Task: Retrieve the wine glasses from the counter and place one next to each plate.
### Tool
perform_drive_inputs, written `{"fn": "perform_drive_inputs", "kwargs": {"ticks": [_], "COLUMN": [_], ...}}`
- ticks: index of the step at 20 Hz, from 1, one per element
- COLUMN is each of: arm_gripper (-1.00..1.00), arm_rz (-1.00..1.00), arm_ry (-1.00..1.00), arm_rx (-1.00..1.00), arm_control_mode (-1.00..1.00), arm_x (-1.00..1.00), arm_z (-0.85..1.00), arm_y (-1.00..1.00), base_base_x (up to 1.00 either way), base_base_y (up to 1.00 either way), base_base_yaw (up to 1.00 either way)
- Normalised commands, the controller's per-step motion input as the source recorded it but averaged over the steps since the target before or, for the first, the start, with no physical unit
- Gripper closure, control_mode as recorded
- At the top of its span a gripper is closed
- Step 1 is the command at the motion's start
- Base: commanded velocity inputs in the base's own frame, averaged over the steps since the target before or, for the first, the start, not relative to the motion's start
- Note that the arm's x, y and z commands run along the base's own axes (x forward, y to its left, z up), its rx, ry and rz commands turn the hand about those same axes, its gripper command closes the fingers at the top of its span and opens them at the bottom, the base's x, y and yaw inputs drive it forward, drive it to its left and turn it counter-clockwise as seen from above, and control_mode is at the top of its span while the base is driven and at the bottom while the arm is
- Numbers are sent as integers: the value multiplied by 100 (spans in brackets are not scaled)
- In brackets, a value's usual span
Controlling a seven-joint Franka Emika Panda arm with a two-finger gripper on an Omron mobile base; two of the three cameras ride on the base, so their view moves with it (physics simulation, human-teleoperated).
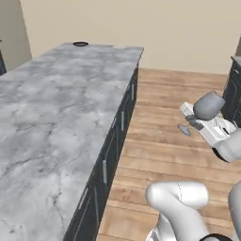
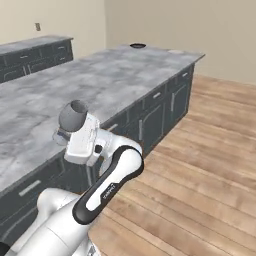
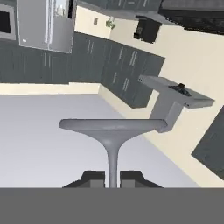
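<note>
- Currently the gripper point(image 3: 113, 178) is closed on the thin stem of a wine glass point(image 3: 112, 131), fingers point(image 3: 92, 178) pinching low on it; the flat foot spreads ahead of the camera
- Left base view: glass point(image 1: 208, 104) rides sideways off the hand, smoky bowl up-right, foot out over the wood floor point(image 1: 164, 150), well clear of the marble island point(image 1: 56, 117)
- Right base view: bowl point(image 2: 73, 115) hangs just above the island's near edge point(image 2: 45, 165)
- Stem grip likely keeps the bowl free for setting down upright
- Dark plate point(image 1: 80, 44) sits at the far end of the island; judged a carry phase, placement not yet done
</note>
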Motion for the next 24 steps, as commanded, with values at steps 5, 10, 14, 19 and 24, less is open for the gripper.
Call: {"fn": "perform_drive_inputs", "kwargs": {"ticks": [5, 10, 14, 19, 24], "arm_gripper": [100, 100, 100, 100, 100], "arm_rz": [0, 0, 0, 0, 0], "arm_ry": [0, 0, 0, 0, 0], "arm_rx": [0, 0, 0, 0, 0], "arm_control_mode": [100, 100, 100, 100, 100], "arm_x": [0, 0, 0, 0, 0], "arm_z": [0, 0, 0, 0, 0], "arm_y": [0, 0, 0, 0, 0], "base_base_x": [5, 10, 15, 20, 15], "base_base_y": [-46, -56, -82, -100, -100], "base_base_yaw": [72, 69, 59, 45, 41]}}
